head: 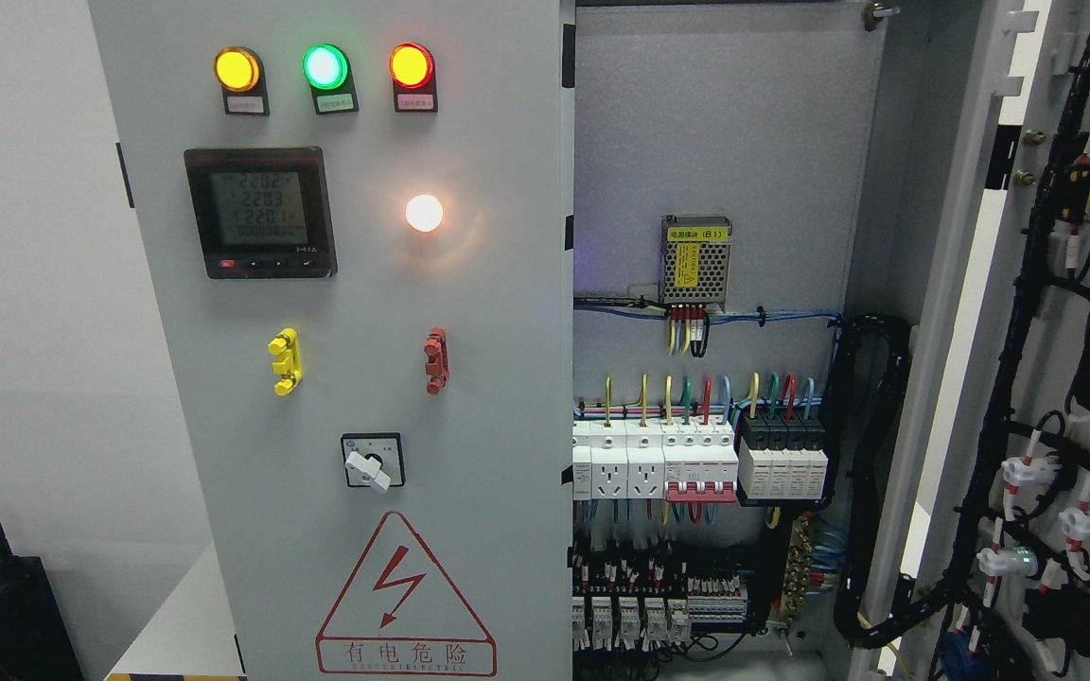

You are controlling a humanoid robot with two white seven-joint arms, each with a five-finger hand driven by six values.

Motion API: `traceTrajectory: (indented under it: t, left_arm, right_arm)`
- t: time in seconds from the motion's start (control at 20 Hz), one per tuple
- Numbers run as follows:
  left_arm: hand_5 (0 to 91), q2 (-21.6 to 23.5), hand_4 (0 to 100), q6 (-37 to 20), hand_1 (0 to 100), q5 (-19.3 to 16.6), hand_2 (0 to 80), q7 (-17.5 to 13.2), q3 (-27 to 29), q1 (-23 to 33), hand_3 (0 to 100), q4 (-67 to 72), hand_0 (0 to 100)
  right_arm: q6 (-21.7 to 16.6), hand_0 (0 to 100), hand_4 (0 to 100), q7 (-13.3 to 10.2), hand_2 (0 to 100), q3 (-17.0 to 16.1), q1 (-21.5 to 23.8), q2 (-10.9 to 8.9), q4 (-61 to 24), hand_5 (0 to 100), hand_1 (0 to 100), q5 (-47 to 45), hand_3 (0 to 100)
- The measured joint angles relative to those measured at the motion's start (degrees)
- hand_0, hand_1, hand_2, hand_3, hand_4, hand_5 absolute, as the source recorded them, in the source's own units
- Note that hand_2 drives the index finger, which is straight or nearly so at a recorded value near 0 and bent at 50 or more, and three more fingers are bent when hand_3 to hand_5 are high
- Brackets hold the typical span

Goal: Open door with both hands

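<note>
Matt grey painted-metal left door (337, 378); glossy plastic indicator lamps (325, 66); perforated bare-metal power supply (695, 260); smooth white plastic breakers (659, 459) inside.

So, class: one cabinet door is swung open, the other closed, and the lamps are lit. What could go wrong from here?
1. The lit indicator lamps and meter suggest live power; a hand near the exposed breakers could touch terminals.
2. The open right door carries loose wiring that fingers might snag.
3. Neither hand shows, so their reach cannot be checked.

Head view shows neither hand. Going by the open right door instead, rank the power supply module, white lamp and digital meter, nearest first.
1. Power supply module, inside the cabinet.
2. White lamp, on the closed left door.
3. Digital meter, farther left.
</note>
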Motion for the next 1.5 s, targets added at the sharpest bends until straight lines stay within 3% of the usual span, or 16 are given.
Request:
traceTrajectory:
  t: [0.35, 0.55, 1.0, 1.5]
  left_arm:
    - [0.0, 0.00, 3, 0.00, 0, 0.00, 0.0, 0.00, 0.01, 0.00, 0, 0.00, 0]
    - [0.0, 0.00, 3, 0.01, 0, 0.00, 0.0, 0.00, 0.01, 0.00, 0, 0.00, 0]
    - [0.0, 0.01, 3, 0.01, 0, 0.00, 0.0, 0.00, 0.02, 0.00, 0, 0.00, 0]
    - [0.0, 0.01, 3, 0.15, 0, 0.00, 0.0, 0.00, 0.02, 0.00, 0, 0.00, 0]
  right_arm:
    - [2.09, 0, 0, 0.15, 0, -0.36, -7.10, 3.15, -1.39, 0, 0, 0.04, 0]
    - [4.81, 0, 0, 0.17, 0, -1.86, -11.73, 5.38, -1.77, 0, 0, -0.06, 0]
    - [5.85, 0, 0, -0.03, 0, -5.82, -18.92, 11.03, -1.83, 0, 0, -0.15, 0]
    - [11.21, 0, 0, -0.37, 0, -8.22, -25.95, 14.59, 0.60, 0, 0, -0.17, 0]
